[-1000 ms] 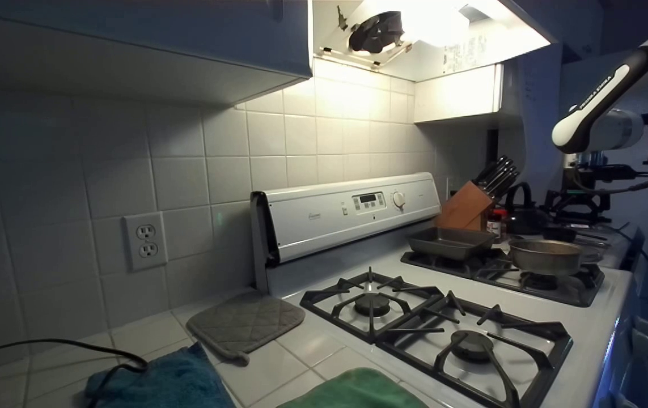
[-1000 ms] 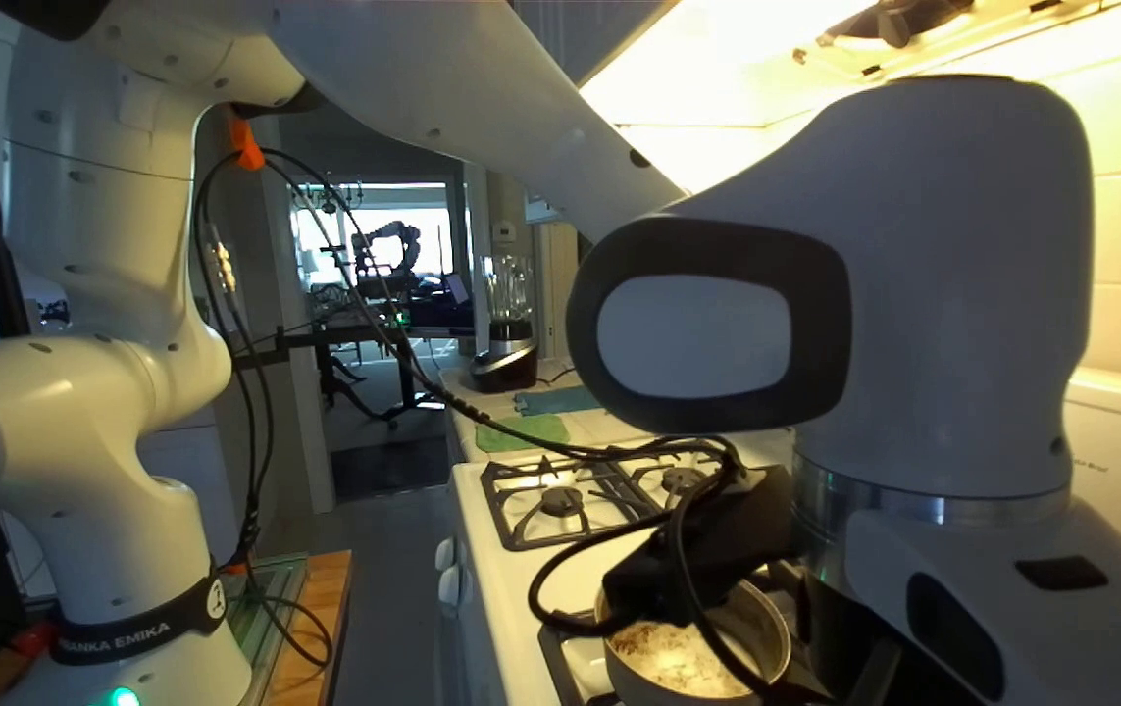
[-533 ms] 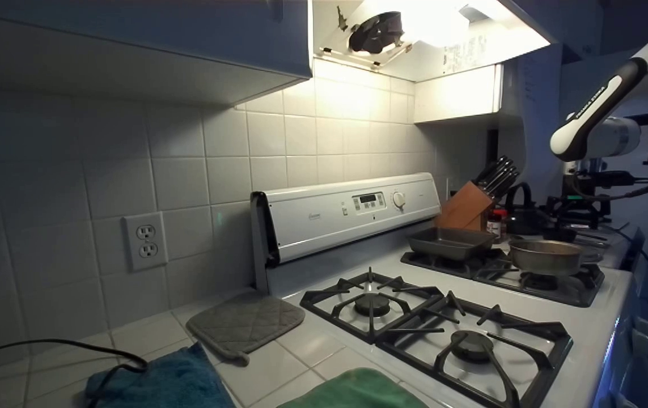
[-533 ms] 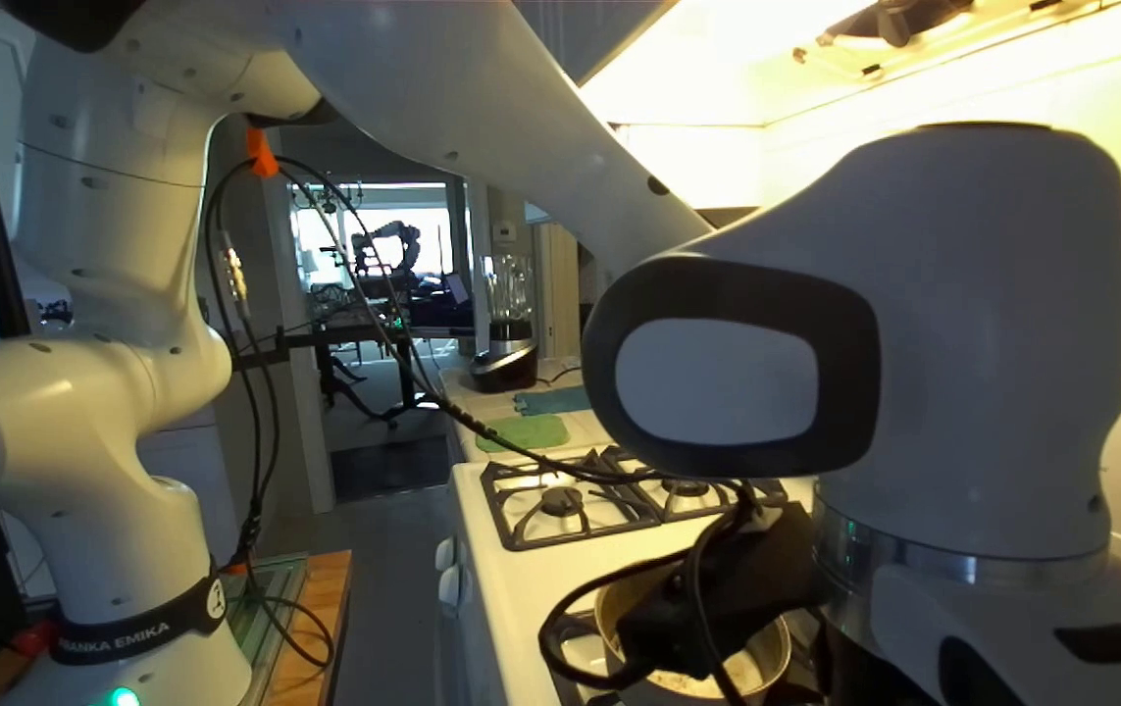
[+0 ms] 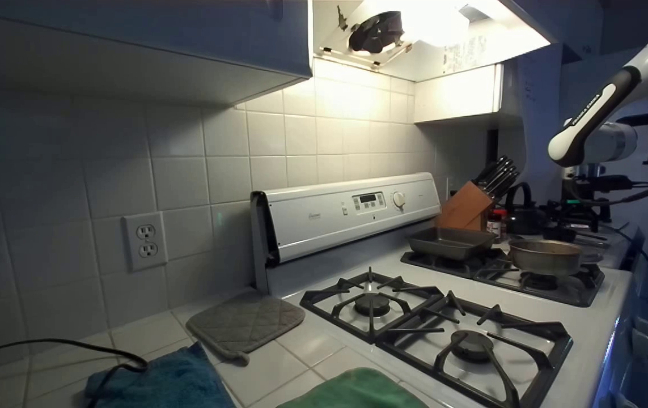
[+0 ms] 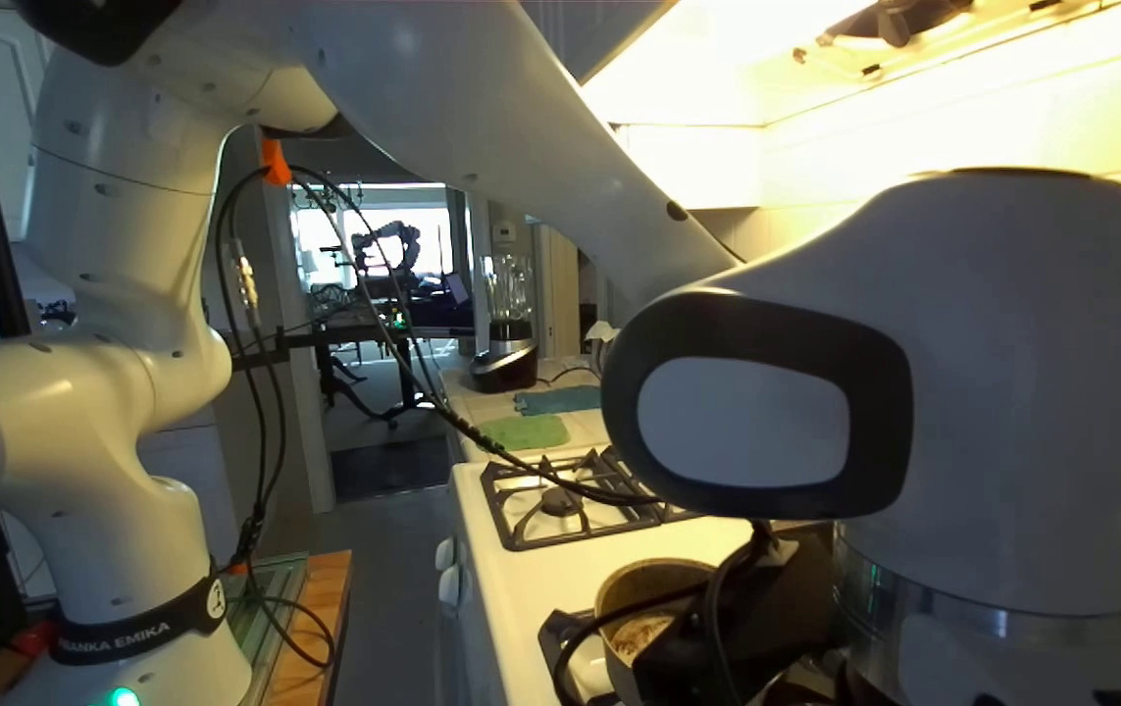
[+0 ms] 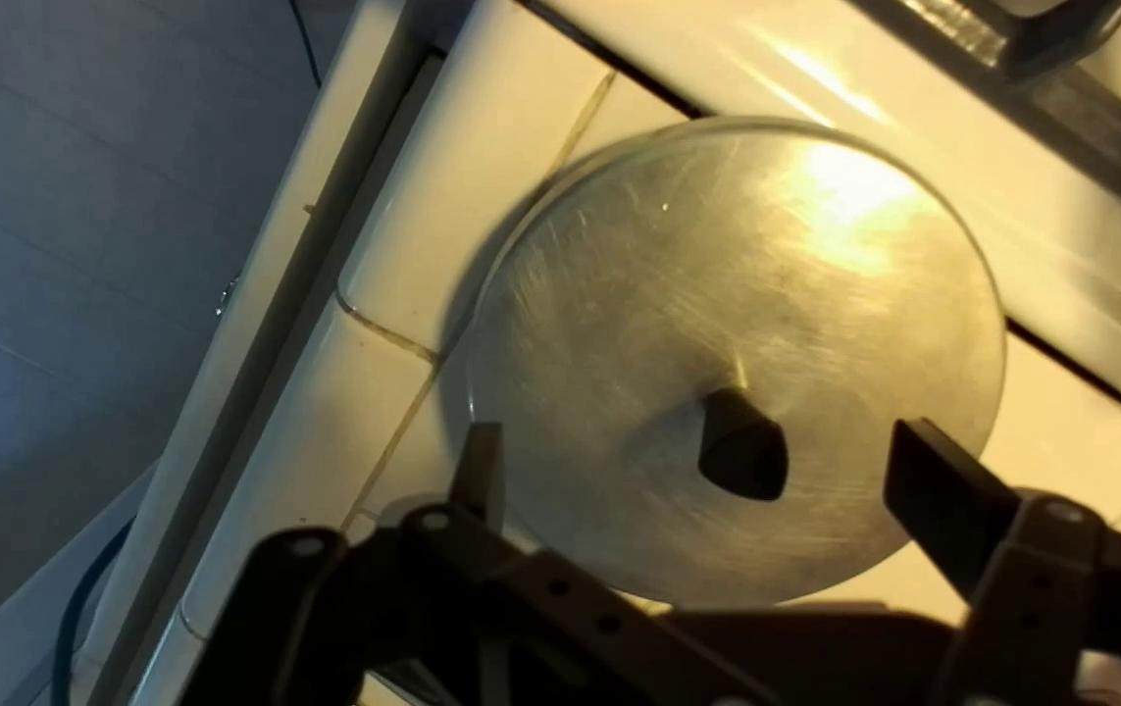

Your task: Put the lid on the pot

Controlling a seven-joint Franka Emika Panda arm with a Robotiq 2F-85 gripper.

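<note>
In the wrist view the lid [image 7: 619, 294], a round silvery disc with a dark knob [image 7: 744, 461], lies on white tiles beside the stove. My gripper [image 7: 695, 431] hovers over it with its jaws wide apart, one on each side of the knob in that view. Nothing is between the fingers, and the height above the knob is hard to judge. The pot [image 5: 545, 259] sits uncovered on a burner. In an exterior view the pot [image 6: 631, 592] shows a brownish bottom, partly hidden by the wrist's camera mount and cables.
A dark rectangular pan [image 5: 451, 243] stands beside the pot, with a knife block [image 5: 464, 211] and a black kettle [image 5: 523, 218] behind. Burner grates [image 5: 373, 305] cover the near stove. The counter's edge [image 7: 310, 333] drops to the floor. A range hood [image 5: 431, 34] hangs above.
The arm has come down over the past second, shifting slightly left in an exterior view and rightward in the opposite camera's picture. The pot and pans have stayed where they were.
</note>
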